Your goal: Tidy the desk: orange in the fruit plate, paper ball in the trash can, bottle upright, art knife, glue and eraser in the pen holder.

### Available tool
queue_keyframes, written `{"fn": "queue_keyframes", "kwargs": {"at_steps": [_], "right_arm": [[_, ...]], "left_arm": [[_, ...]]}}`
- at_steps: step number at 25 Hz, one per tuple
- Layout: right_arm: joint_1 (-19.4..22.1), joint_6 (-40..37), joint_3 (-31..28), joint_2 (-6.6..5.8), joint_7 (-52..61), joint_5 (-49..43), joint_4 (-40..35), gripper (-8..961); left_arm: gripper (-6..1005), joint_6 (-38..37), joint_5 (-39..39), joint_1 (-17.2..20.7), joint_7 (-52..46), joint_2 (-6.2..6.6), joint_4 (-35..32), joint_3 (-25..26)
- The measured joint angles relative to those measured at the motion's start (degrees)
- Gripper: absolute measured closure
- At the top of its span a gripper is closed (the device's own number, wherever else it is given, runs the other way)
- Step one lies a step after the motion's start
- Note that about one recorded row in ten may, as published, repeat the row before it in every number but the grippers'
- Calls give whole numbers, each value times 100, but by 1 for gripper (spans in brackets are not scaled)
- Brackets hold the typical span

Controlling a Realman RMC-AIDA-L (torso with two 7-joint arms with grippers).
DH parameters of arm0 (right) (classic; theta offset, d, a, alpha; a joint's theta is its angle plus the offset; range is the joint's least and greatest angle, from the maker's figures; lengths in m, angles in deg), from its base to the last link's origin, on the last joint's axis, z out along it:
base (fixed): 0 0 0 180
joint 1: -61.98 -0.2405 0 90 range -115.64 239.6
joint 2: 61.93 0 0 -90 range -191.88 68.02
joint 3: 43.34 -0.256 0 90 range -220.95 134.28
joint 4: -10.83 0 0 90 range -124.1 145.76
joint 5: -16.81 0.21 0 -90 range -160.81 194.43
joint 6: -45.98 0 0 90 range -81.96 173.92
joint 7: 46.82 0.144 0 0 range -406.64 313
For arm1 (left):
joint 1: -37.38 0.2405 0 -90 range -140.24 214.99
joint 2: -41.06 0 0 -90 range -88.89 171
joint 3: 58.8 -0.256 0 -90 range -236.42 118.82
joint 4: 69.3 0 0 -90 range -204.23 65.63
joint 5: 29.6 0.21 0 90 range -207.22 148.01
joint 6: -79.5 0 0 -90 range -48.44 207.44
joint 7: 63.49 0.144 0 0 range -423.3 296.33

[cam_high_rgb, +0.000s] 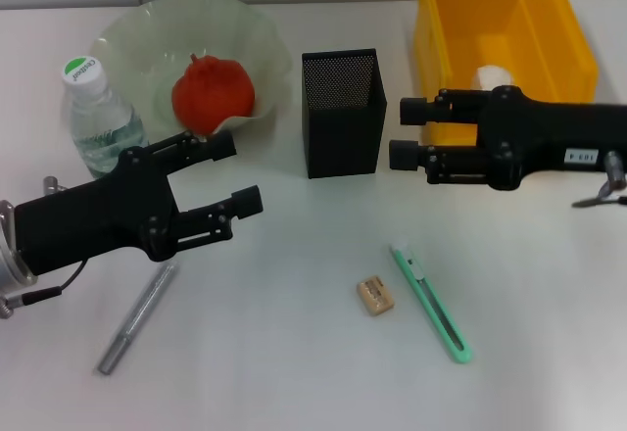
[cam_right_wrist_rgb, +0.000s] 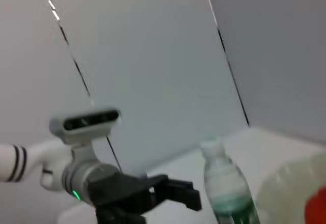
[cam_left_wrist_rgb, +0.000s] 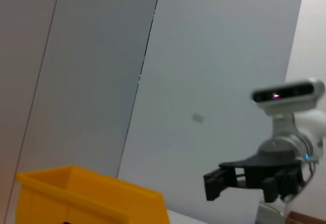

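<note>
I am looking at the orange in the fruit plate, the paper ball in the trash can and the bottle upright, so I judge the pen holder step is in hand. I am holding the left gripper and right gripper with fingers open and empty, the eraser and art knife lying on the worktop below and between both fingers. Next, I reckon, one gripper needs lowering onto the eraser.

Bright, even light is falling from overhead onto the white tabletop, casting only soft, short shadows beside the objects. The head view is looking reasonably sharp. Both wrist views are appearing soft and slightly blurred, showing pale grey walls under dimmer light.
</note>
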Motion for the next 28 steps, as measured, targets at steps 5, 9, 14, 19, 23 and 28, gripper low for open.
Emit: {"fn": "queue_keyframes", "kwargs": {"at_steps": [5,9,14,19,23,28], "right_arm": [[-307,-16,-112,-7,1764,-1046,-1095,270],[-640,-236,-97,-36,2703,-1914,-1570,271],[-1345,-788,200,93,3898,-3715,-2179,272],[-1912,-867,1009,96,4702,-4687,-2094,274],[-2274,-857,1517,114,5022,-5056,-1690,275],[-2619,-679,1932,127,5218,-5227,-969,283]], "left_arm": [[217,12,0,16,0,-11,6,-106],[217,62,0,30,0,-11,10,-142],[217,99,-1,41,-1,-10,10,-148],[217,146,-1,40,-3,-8,12,-155],[218,167,-1,39,-6,-14,27,-157],[218,201,-1,32,12,-13,83,-157]]}}
